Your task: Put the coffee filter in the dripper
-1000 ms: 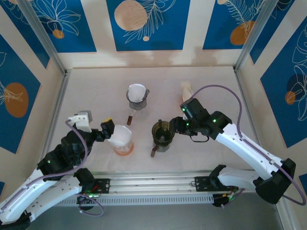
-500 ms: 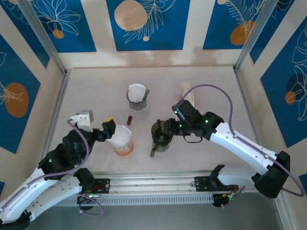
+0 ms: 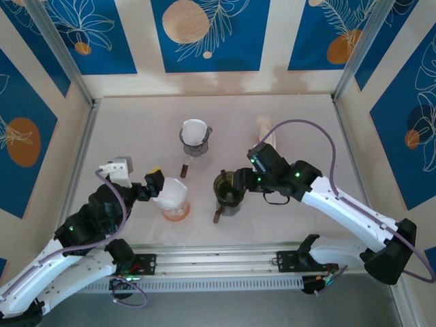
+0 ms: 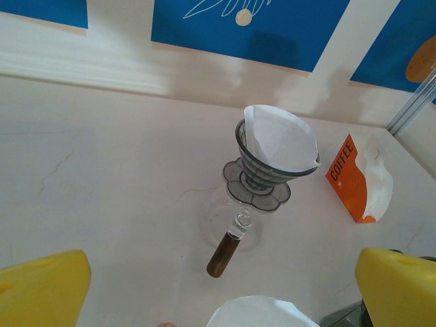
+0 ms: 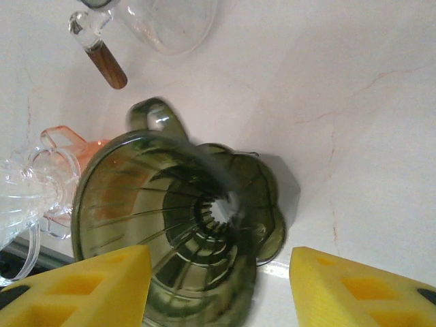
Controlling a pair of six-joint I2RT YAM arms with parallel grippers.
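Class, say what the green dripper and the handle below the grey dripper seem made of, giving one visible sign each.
Green dripper: probably glossy tinted plastic, perhaps glass; light passes through its ribbed wall. Handle: apparently wood, dark brown, dull sheen.

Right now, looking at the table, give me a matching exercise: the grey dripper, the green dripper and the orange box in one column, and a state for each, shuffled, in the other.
Column one:
1. grey dripper
2. green dripper
3. orange box

Column two:
A. printed with the word COFFEE
B. no filter inside
C. white filter sitting inside

Pairs: 1-C, 2-B, 3-A.
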